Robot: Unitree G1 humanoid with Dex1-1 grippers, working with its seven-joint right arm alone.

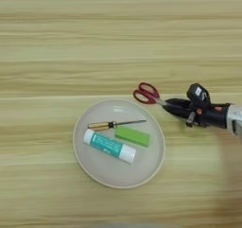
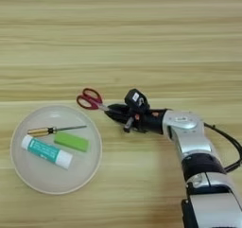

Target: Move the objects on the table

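My right claw [image 2: 115,112], two black fingers on a silver forearm [image 2: 189,139], comes in from 3 o'clock and sits at the blade end of the small red-handled scissors with metal blades [image 1: 148,94]. Fingers look pinched narrow on the blades, holding them. The scissors are still resting on the wood.

Scissors: red loops point toward 10 o'clock, blades run toward 4 o'clock into my fingers. They sit just off the rim of the round beige plate [image 1: 94,168], at its 1 o'clock, outside it.

In the plate:
- thin screwdriver with amber-brown handle [image 1: 115,124], lying near-horizontal across the upper half, handle at 9 o'clock, metal tip toward 3 o'clock.
- white glue stick with teal label [image 1: 109,145], below the screwdriver, tilted, one end at 10 o'clock, the other toward 4 o'clock.
- flat light-green rectangular block [image 1: 133,135], at 3 o'clock of plate centre, between the screwdriver shaft and the glue stick's right end, close to both. Contact unclear.

Broad light wooden table with horizontal grain stripes [image 1: 118,38] fills the view. Plate sits lower centre in the left eye view, lower left in the right eye view. A black cable [image 2: 229,144] loops at the right edge beside my forearm.
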